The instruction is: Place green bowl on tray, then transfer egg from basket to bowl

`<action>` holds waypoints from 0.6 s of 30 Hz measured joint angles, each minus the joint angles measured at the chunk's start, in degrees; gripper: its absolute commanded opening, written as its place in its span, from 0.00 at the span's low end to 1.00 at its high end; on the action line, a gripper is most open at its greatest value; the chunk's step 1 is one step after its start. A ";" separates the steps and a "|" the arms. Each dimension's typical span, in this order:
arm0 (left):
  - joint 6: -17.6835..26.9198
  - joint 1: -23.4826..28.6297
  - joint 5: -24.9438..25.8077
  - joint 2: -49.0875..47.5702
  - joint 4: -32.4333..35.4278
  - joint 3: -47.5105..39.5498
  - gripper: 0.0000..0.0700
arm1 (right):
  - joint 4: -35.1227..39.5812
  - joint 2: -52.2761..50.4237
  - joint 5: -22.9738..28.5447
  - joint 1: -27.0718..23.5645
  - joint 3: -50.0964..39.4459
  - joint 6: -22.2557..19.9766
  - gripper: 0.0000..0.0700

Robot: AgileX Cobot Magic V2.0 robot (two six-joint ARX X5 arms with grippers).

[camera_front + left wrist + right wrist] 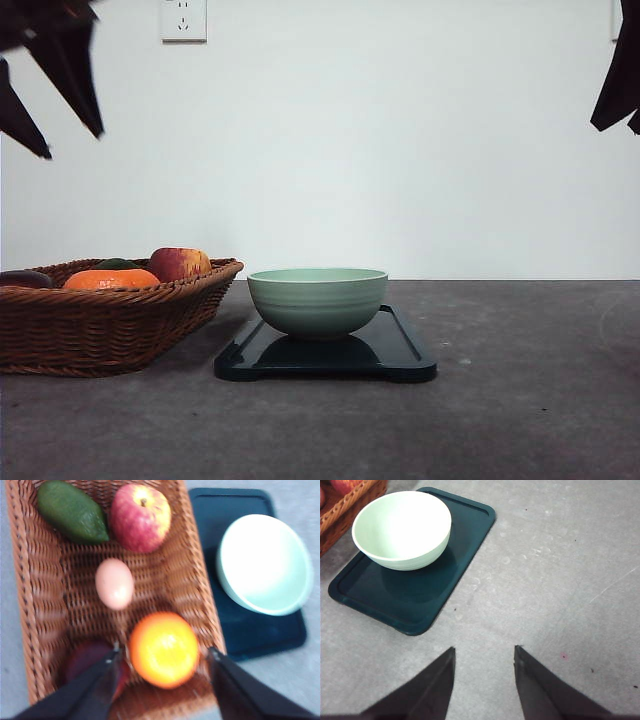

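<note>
I count one green bowl (317,299), standing upright on one tray (405,352), near the tray's middle. There is one basket, just beside the tray on my left, and the two do not look to be touching. Inside the basket I count five things: one egg (114,583) lying near the middle of the woven floor, one apple (140,517), one dark green avocado-shaped fruit (72,511), one orange (163,649), and one dark purplish thing (85,660) too blurred for me to name. The egg lies apart from the apple and the orange, between them. The bowl has nothing in it.

My left claw (162,655) hangs above the basket with its fingers spread wide, the orange seen between them, and it holds nothing. My right claw (484,652) hangs over bare desk (560,580) beside the tray, fingers apart and holding nothing.

The desk is one grey, matte, lightly speckled surface with a few pale scuffs. Behind it stands a plain white wall (400,150), with one power socket (184,19) high up above the basket side.
</note>
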 measured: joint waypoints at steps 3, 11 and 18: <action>0.65 -0.04 -0.80 4.28 1.01 2.01 0.57 | 0.00 0.00 0.00 0.00 0.00 0.30 0.33; 1.74 -0.09 -4.30 11.74 7.24 2.34 0.57 | 0.12 0.00 0.02 0.00 0.00 1.54 0.33; 2.46 -0.09 -5.96 16.89 12.01 2.36 0.57 | 1.77 0.00 0.00 0.00 0.00 3.08 0.33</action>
